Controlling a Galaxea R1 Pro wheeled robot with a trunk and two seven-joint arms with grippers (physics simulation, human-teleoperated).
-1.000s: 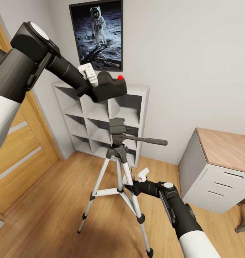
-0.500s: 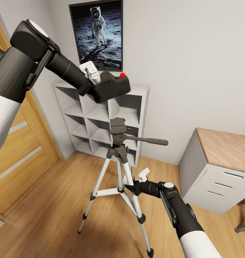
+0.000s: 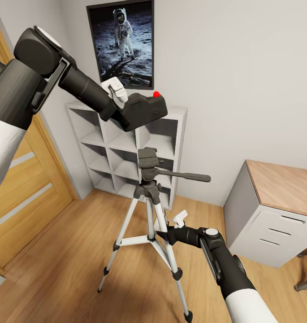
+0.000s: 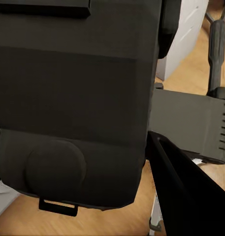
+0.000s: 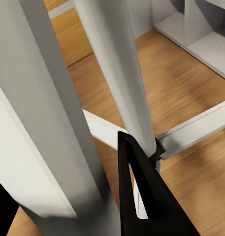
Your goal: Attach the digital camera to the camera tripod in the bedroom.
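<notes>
the left pincer [image 3: 122, 101] is pinching the digital camera [image 3: 144, 110] and holds it up in the air, above the head of the camera tripod [image 3: 149, 179]. the camera is not touching the tripod. the tripod stands on the wood floor [image 3: 72, 264] in front of the white shelf [image 3: 117, 139]. the right pincer [image 3: 169, 226] is low by a silver tripod leg, with a leg between its fingers; i cannot tell if it squeezes it.
</notes>
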